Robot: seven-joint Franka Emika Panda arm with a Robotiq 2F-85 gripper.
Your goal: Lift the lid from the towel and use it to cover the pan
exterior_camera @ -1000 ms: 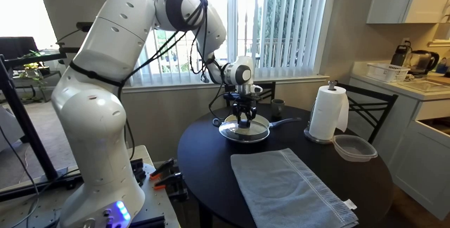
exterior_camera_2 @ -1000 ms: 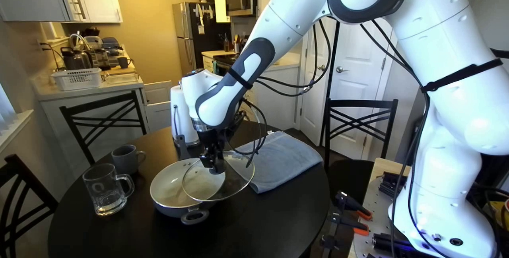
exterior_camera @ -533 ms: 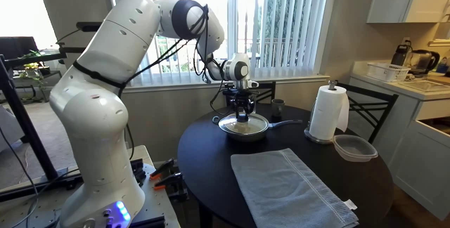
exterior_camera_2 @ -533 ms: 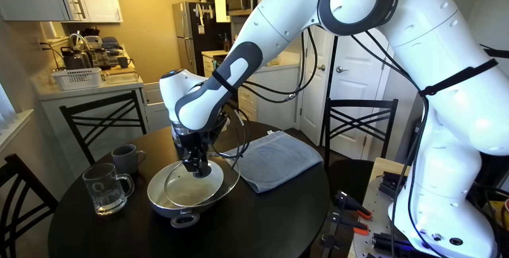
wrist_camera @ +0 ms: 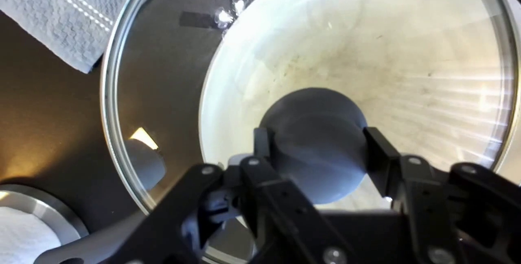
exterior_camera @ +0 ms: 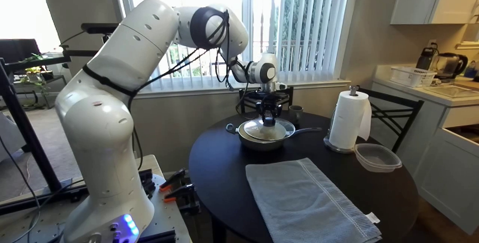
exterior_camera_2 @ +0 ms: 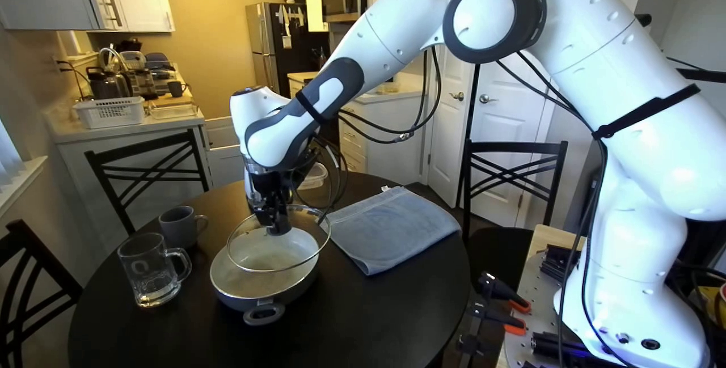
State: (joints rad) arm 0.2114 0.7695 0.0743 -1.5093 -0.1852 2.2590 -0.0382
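My gripper [exterior_camera: 268,118] is shut on the dark knob of the glass lid [exterior_camera: 256,130]; in the wrist view the fingertips [wrist_camera: 315,144] press both sides of the knob. The lid [wrist_camera: 158,81] is held over the pan [exterior_camera: 258,145], off-centre toward its long handle [exterior_camera: 308,130], overhanging the rim there. In an exterior view the lid [exterior_camera_2: 306,246] leaves the near part of the pan's cream inside [exterior_camera_2: 235,283] uncovered. I cannot tell whether the lid touches the rim. The grey-blue towel [exterior_camera: 299,202] lies flat with nothing on it; it also shows in the exterior view [exterior_camera_2: 391,229].
A paper towel roll [exterior_camera: 350,121] stands beyond the pan's handle, with a plastic container [exterior_camera: 377,158] beside it. A grey mug [exterior_camera_2: 180,226] and a glass mug [exterior_camera_2: 152,274] stand close to the pan. Chairs [exterior_camera_2: 153,175] surround the round dark table [exterior_camera_2: 363,322].
The lid, held by its knob, has moved from the towel side of the pan to over it, then toward the long handle. The pan has shifted slightly.
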